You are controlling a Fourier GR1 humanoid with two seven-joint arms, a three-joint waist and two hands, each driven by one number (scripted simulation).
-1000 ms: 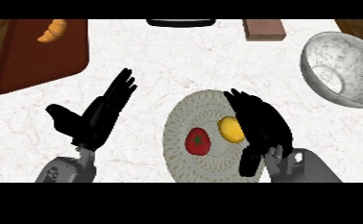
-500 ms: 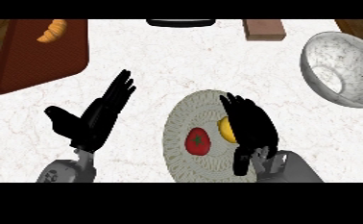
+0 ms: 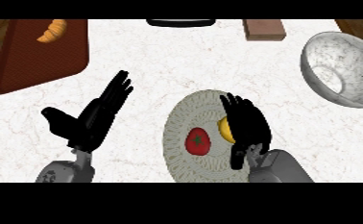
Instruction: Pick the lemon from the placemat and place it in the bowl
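Observation:
A yellow lemon point(image 3: 226, 129) lies on a round pale woven placemat point(image 3: 186, 114), right of a red tomato point(image 3: 198, 141). My right hand point(image 3: 246, 124) hangs over the lemon's right side with fingers extended forward, hiding most of it; I cannot see a grasp. The speckled grey bowl point(image 3: 327, 70) sits at the far right edge, well away from the hand. My left hand point(image 3: 92, 117) rests open at the lower left, fingers up, holding nothing.
A brown cutting board point(image 3: 35, 57) with a croissant point(image 3: 53, 30) sits at the upper left. A dark flat object point(image 3: 181, 22) and a brown block point(image 3: 264, 29) lie along the counter's back edge.
My right hand has slid left over the placemat and now covers most of the lemon. The left hand has stayed put.

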